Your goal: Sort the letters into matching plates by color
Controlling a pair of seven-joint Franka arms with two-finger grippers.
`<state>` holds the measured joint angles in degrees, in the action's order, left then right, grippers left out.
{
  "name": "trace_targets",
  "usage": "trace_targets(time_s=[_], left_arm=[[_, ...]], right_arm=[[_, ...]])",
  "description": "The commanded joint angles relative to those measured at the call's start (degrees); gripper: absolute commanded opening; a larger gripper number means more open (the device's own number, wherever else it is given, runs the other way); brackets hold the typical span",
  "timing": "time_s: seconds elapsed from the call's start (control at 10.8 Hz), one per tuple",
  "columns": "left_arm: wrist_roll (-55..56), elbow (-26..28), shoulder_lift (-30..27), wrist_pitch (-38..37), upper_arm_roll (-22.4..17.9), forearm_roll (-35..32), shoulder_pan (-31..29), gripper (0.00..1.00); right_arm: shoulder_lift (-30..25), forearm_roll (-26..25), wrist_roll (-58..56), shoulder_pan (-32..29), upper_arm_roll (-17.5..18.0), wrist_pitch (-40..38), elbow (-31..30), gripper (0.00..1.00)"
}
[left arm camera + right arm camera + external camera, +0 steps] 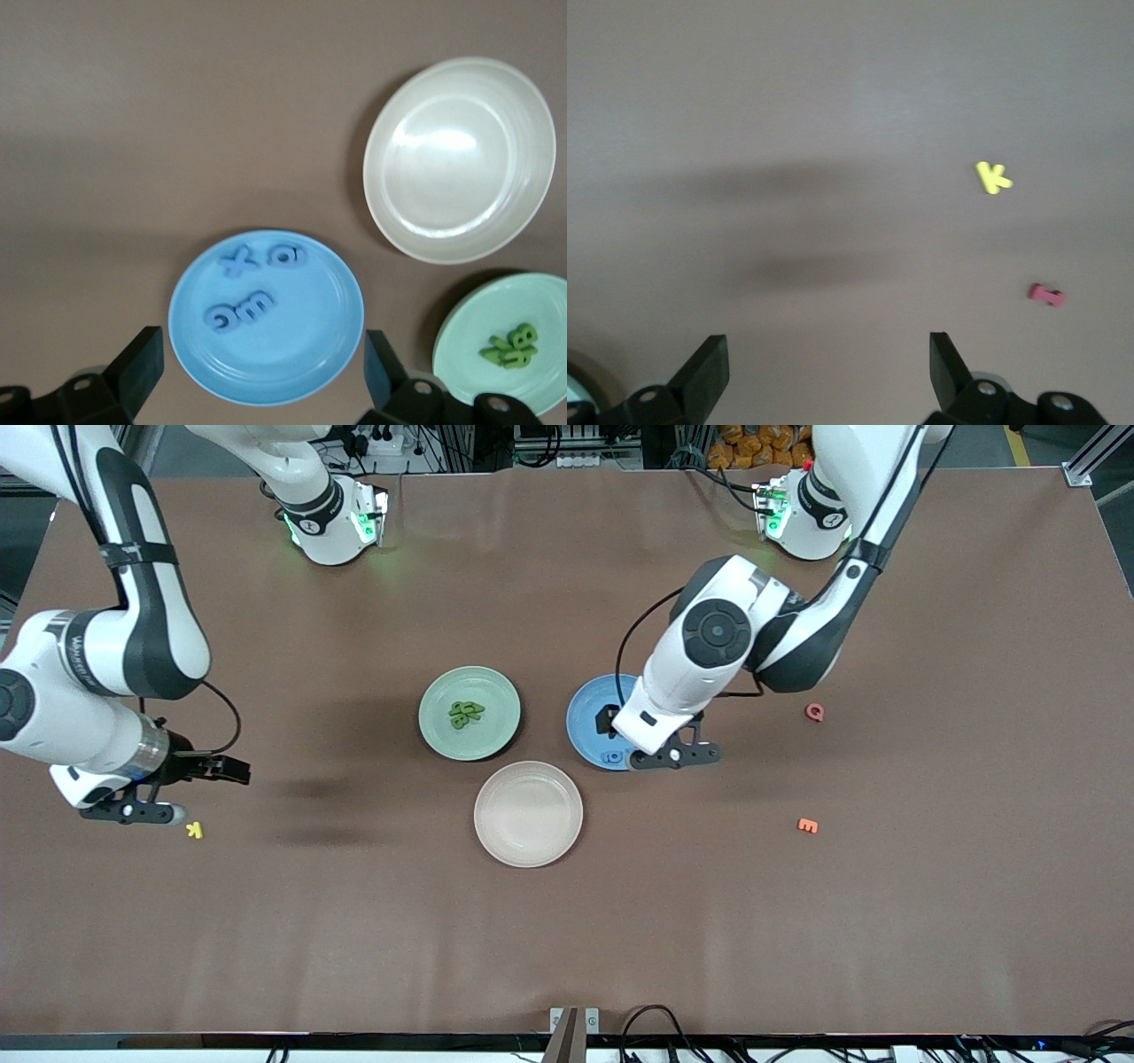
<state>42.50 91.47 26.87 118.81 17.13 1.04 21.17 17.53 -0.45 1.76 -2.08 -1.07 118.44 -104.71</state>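
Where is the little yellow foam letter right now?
The small yellow foam letter K lies on the bare brown table toward the right arm's end, just beside the right claw and well away from the round beige plastic plate.

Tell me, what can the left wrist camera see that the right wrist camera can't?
Only the left wrist view shows the blue plate with four blue letters lying in it, the empty cream plate, and the pile of green letters in the green plate. The open left gripper hangs over the blue plate.

Only the right wrist view shows the yellow letter and a small pink letter on bare table, with the open right gripper over it.

Both show the brown table and a pair of open fingers.
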Motion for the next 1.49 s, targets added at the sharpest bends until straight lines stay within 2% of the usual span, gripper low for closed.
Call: trace_targets(time_s=[0.0, 0.28, 0.46, 0.65, 0.74, 0.93, 1.12, 1.3, 1.39], left_arm=[[-4.3, -0.3, -3.0, -1.4, -1.8, -3.9, -1.8, 1.0], [-5.5, -1.6, -6.0, -7.2, -4.4, -4.1, -2.1, 1.0], [-8.2, -1.9, -10.0, -13.0, -4.3, -4.0, -3.7, 1.0], [-14.6, -1.9, -13.7, -15.2, -4.4, -3.8, -6.6, 1.0], [-14.7, -2.1, -14.6, -17.0, -5.9, -3.2, -7.1, 1.0], [-14.7, -6.4, -15.1, -22.9, -7.2, -2.6, -8.8, 1.0], [-14.7, -7.7, -15.2, -26.8, -7.3, -1.4, -11.8, 1.0], [-16.5, -8.5, -15.2, -28.1, -11.3, -1.2, -11.9, 1.0], [-19.6, -8.5, -15.3, -28.1, -11.7, -1.3, -12.3, 1.0]], right_arm=[[-0.5, -1.9, -0.4, -0.6, -1.7, -4.4, 3.2, 1.0], [-1.6, -2.3, -0.4, -0.6, -2.6, -7.8, 6.3, 1.0], [-1.9, -2.3, 0.0, -0.6, -2.8, -16.4, 12.6, 1.0], [-5.4, -2.2, 0.1, -0.6, -3.1, -21.0, 14.4, 1.0], [-7.1, -2.1, 0.0, -0.6, -3.1, -22.4, 14.9, 1.0], [-8.4, -2.1, -0.1, -0.6, -3.3, -29.2, 19.6, 1.0], [-9.6, -1.6, -0.3, -0.6, -3.3, -35.5, 24.1, 1.0], [-12.5, -1.0, -0.2, -0.4, -3.3, -37.3, 24.2, 1.0], [-13.7, -0.9, -0.2, 0.0, -3.2, -38.7, 24.2, 1.0]])
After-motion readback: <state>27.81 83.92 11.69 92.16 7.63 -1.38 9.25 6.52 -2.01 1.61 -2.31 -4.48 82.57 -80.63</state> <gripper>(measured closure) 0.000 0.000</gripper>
